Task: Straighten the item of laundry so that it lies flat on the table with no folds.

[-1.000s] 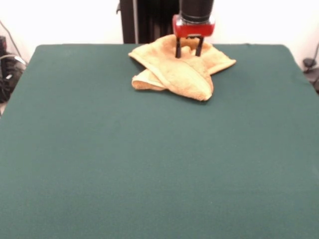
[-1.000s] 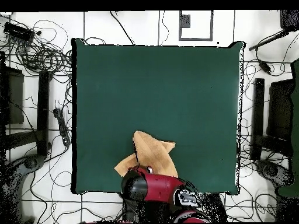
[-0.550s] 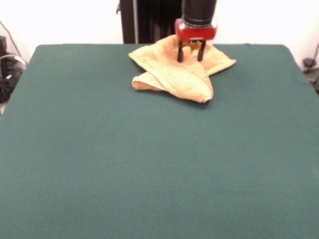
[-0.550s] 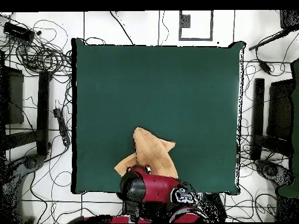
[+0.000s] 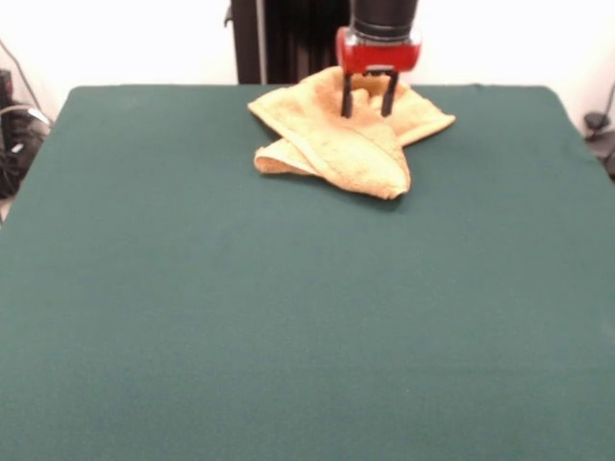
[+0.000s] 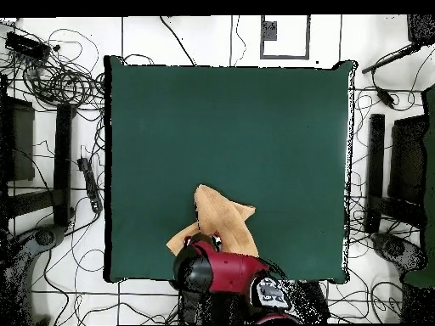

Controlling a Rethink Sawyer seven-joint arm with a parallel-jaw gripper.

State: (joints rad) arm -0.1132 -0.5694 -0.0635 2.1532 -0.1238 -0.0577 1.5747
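The item of laundry is a yellow-orange towel, crumpled and folded over itself near the far edge of the table, a little right of centre. One folded flap points toward the front, and a smaller lobe sticks out to the left. My gripper stands open over the towel's rear part, its two black fingers straddling a raised bit of cloth and its tips down at the fabric. In the overhead view the towel lies by the table's bottom edge, partly covered by the red arm.
The green table spreads wide around the towel. Cables and dark stands lie on the floor around the table. A black post rises behind the far edge.
The gripper has shifted very slightly right and moved a touch toward the front, staying open. The towel's shape is nearly the same.
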